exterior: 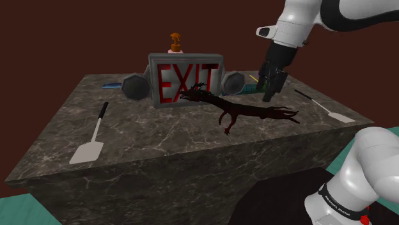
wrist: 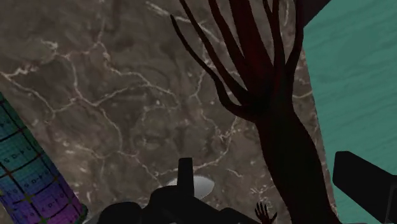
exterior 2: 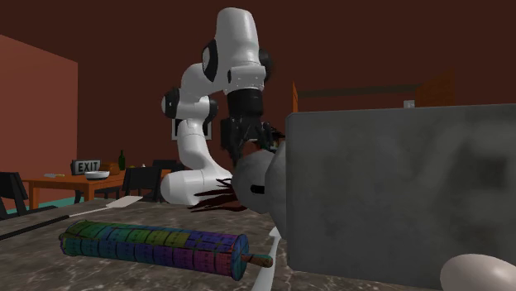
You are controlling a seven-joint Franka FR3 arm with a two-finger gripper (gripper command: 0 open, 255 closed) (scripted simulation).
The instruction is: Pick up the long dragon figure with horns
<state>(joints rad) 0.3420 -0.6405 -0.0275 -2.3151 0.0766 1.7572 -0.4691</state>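
The long dragon figure (exterior: 240, 110) is dark red-black and lies on the marble table (exterior: 160, 147) in front of the EXIT sign, its horned head toward the sign and its branching tail toward the shoulder view's right. My black gripper (exterior: 268, 84) hangs open just above and behind the tail, holding nothing. In the wrist view the spiky tail (wrist: 280, 127) runs between the two fingers (wrist: 366, 181) without touching them. The second exterior view has the gripper (exterior 2: 248, 139) over the dragon's dark body (exterior 2: 217, 195).
A grey EXIT sign (exterior: 185, 80) with round lamps at both sides stands behind the dragon. A rainbow rolling pin (exterior 2: 157, 244) lies behind the sign. White spatulas lie at the table's left (exterior: 93, 137) and right (exterior: 327, 108). Teal floor (wrist: 356, 76) lies beyond the table edge.
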